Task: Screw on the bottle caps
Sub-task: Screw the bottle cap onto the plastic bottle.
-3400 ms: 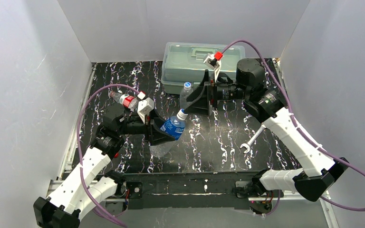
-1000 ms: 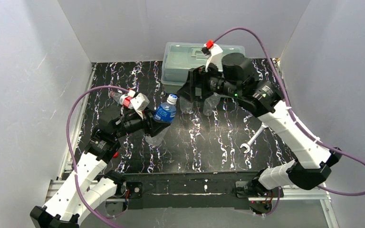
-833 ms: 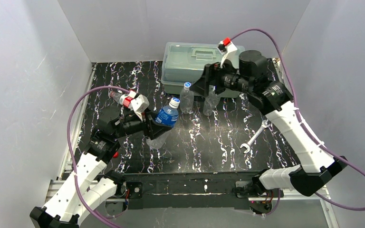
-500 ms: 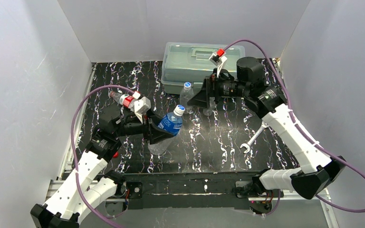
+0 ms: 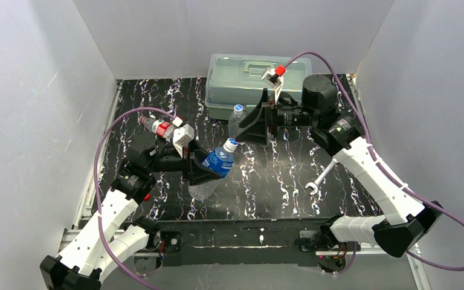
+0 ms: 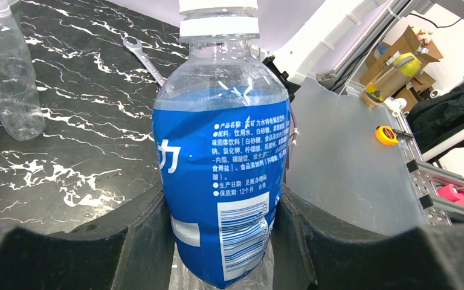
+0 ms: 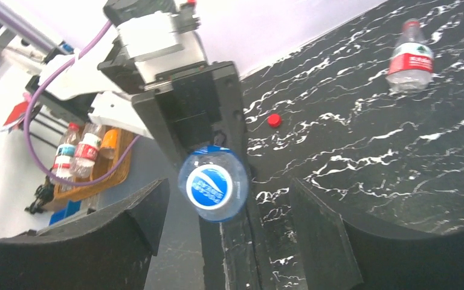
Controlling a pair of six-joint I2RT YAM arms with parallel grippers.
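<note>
In front of the lidded box point(image 5: 241, 75), the left gripper point(image 5: 204, 171) clamps the blue-label bottle point(image 5: 219, 162), which tilts toward the box with its cap point(image 5: 231, 145) on. Nearer the box, the right gripper point(image 5: 249, 128) stands spread and empty, facing that cap without touching.

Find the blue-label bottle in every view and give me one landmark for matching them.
Top external: blue-label bottle left of centre, tilted, clamped by the left gripper.
Left wrist: the bottle fills the centre, between the jaws.
Right wrist: the bottle at centre, seen cap-on.
Shared landmark: the black marbled tabletop, visible in all three.
</note>
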